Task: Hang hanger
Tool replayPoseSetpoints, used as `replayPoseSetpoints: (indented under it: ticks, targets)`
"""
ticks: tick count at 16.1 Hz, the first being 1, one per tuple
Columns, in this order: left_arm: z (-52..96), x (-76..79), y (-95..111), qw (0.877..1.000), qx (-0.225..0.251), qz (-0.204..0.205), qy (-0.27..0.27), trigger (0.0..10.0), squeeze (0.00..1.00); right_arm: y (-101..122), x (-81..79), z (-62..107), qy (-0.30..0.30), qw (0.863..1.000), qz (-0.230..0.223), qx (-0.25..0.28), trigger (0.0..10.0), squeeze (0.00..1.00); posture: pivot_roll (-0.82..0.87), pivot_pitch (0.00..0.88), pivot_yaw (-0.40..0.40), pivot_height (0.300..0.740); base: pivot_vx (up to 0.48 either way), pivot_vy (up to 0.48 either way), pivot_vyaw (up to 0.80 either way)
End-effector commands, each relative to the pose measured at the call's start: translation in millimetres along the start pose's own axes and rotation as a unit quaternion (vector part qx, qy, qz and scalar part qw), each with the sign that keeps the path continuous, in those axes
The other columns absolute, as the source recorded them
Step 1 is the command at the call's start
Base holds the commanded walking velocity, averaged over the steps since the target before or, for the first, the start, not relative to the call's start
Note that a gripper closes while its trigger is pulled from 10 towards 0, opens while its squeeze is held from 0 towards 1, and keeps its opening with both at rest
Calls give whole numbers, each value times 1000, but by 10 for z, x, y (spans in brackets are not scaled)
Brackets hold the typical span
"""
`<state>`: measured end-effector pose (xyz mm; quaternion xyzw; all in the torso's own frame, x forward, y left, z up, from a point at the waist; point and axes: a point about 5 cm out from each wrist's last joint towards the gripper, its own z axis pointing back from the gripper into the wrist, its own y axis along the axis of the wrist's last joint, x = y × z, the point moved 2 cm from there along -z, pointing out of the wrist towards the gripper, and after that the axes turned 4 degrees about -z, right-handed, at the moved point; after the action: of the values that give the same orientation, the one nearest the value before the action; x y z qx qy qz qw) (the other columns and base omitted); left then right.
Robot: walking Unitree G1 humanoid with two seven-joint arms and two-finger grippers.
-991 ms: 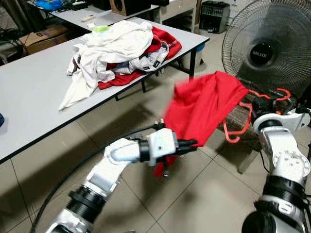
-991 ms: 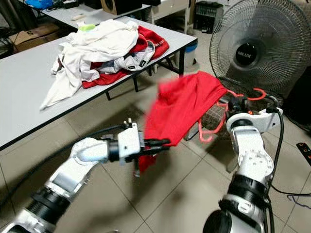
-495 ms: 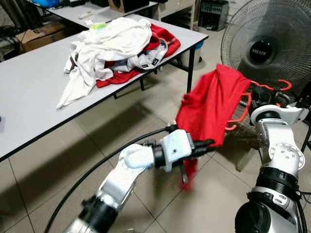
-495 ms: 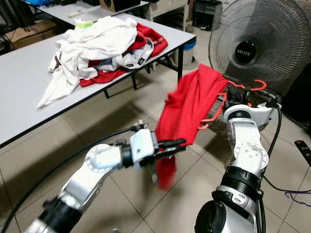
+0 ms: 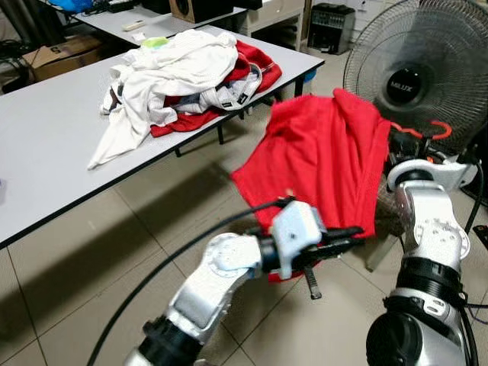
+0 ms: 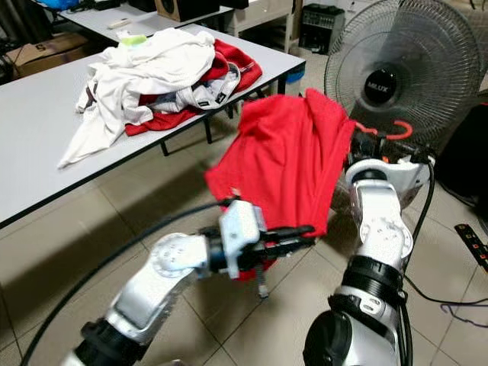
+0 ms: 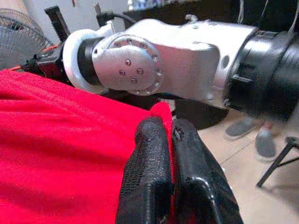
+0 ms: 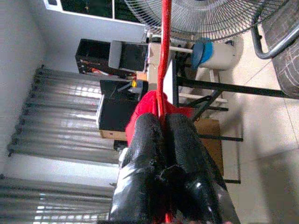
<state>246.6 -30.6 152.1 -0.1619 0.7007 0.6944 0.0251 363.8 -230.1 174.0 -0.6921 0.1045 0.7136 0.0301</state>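
Our right gripper [image 8: 163, 140] clamps the hanger [image 5: 427, 130], left gripper [image 7: 170, 154] pinches the shirt [image 5: 320, 164]; we should keep the cloth taut.

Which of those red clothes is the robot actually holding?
The red shirt hanging in the air on the hanger, pinched by the left end effector; the other red garment lies in the table pile.

Red garment [image 5: 320, 164], plain. Orange-red hanger [image 5: 427, 131]. White and red clothes pile [image 5: 183, 76] on far-left light grey table [image 5: 46, 145]. Black-grilled fan [image 5: 419, 69] far right. Beige floor tiles [image 5: 152, 221]. Grippers black-fingered.
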Motion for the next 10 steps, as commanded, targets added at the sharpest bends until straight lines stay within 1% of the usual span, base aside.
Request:
replayPoseSetpoints:
  ticks: [1,2,3,5,6,7,8,9,10]
  targets:
    - [-55,-6,43,1000,7,-13,-1,1294,0,-102,-63,-17,5,1000,6,-9,10000,0,-66,0,27,740,0,0,0]
    - [-86,-85,124,999,25,-17,22,824,0,-221,-9,-1,-9,999,17,-29,10000,0,-66,0,27,740,0,0,0]
    - [-114,-171,209,998,42,-23,49,0,0,-370,83,31,-33,998,25,-53,10000,0,-63,0,27,740,0,0,0]
    - [-123,-202,224,997,42,-32,57,0,0,-488,127,67,-45,996,21,-75,10000,0,-60,0,26,740,0,0,0]
    - [-126,-193,209,997,35,-44,56,0,0,-606,143,108,-52,994,10,-95,10000,0,-59,0,27,740,0,0,0]
    - [-128,-179,204,997,35,-47,54,0,0,-647,159,121,-58,993,15,-102,10000,0,-59,0,27,740,0,0,0]
    - [-140,-145,219,997,39,-46,51,0,0,-687,219,131,-75,991,34,-105,10000,0,-59,0,27,740,0,0,0]
    - [-164,-113,258,997,52,-30,51,0,0,-671,329,131,-105,988,56,-95,10000,0,-59,0,27,740,0,0,0]
    - [-179,-94,277,997,58,-21,49,0,0,-649,391,134,-123,986,65,-87,10000,0,-59,0,27,740,0,0,0]
